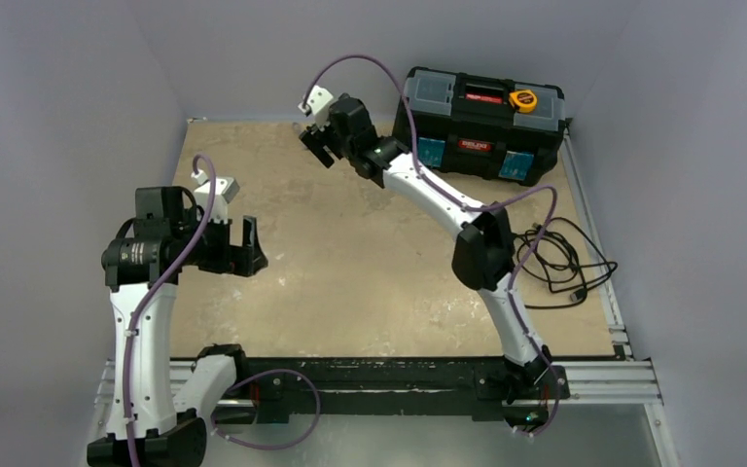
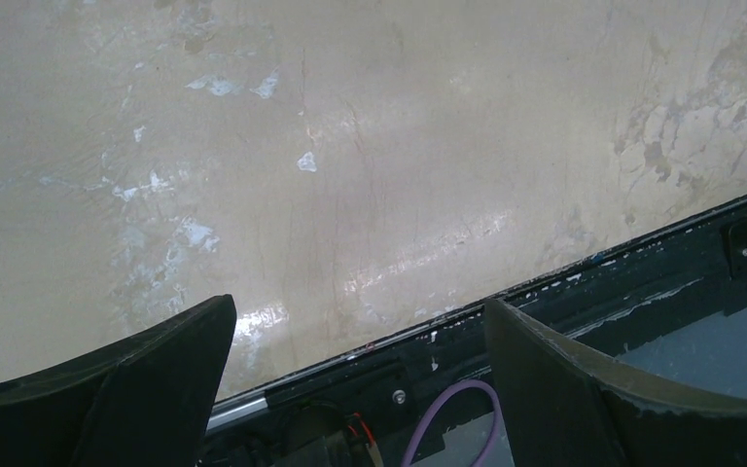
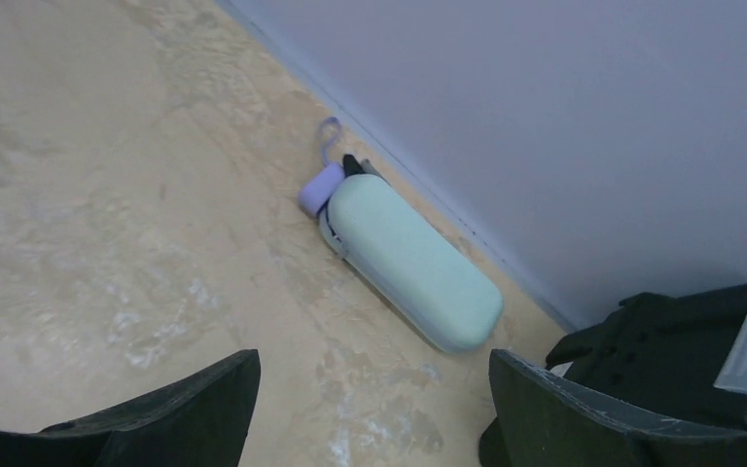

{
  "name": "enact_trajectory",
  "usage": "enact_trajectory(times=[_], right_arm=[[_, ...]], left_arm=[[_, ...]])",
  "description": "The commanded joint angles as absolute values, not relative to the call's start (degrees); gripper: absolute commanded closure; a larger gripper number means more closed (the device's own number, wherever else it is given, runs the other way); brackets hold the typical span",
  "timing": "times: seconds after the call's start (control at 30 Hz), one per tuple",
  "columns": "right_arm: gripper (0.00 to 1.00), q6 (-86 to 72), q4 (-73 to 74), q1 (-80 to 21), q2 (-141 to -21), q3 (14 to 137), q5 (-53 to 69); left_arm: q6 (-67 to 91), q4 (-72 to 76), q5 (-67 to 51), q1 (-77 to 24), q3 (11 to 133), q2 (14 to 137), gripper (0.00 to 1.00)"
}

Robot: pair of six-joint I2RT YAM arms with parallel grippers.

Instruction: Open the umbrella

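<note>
The umbrella (image 3: 394, 248) lay flat on the bench (image 1: 350, 263), at the far edge, just beside the back wall (image 3: 593, 117). Its long side ran along the wall. It was tucked in a mint-green sleeve (image 3: 428, 287). Only the purple handle (image 3: 321, 188) and its strap (image 3: 327, 131) stuck out of one end. The handle end pointed away from the black toolbox (image 1: 481, 122), and the round, shut end of the sleeve pointed toward it, near but not touching.

The toolbox sat in the far right corner with its lid shut, so what was in it could not be seen. A yellow tape measure (image 1: 523, 98) rested on the lid.

The right gripper (image 3: 370, 365) hung above the bench near the umbrella, spread wide, with nothing in it. The left gripper (image 2: 360, 321) hung over the near left part of the bench, also spread wide and holding nothing.
</note>
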State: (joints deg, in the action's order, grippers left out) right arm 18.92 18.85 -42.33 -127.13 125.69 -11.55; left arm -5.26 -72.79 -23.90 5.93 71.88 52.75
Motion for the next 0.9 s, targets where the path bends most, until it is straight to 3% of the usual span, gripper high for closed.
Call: enact_trajectory(times=[0.0, 0.07, 0.4, 0.87], right_arm=[[0.18, 14.60, 12.24, -41.85, -135.90, 134.34, -23.23], [0.25, 16.26, 8.77, -41.88, -139.47, 137.11, -25.82], [0.40, 23.74, -8.82, -38.69, -148.74, 138.54, -29.26], [0.44, 40.59, -24.98, -35.30, -164.58, 148.30, -25.51]], left_arm=[[-3.85, -74.92, -23.38, 6.70, 72.73, 51.59, 0.00], [-4.02, -75.73, -23.36, 6.74, 72.32, 51.36, 0.00], [-3.98, -75.99, -24.20, 6.92, 71.42, 50.49, 0.00], [-3.21, -76.43, -27.33, 8.85, 71.99, 50.54, 0.00]])
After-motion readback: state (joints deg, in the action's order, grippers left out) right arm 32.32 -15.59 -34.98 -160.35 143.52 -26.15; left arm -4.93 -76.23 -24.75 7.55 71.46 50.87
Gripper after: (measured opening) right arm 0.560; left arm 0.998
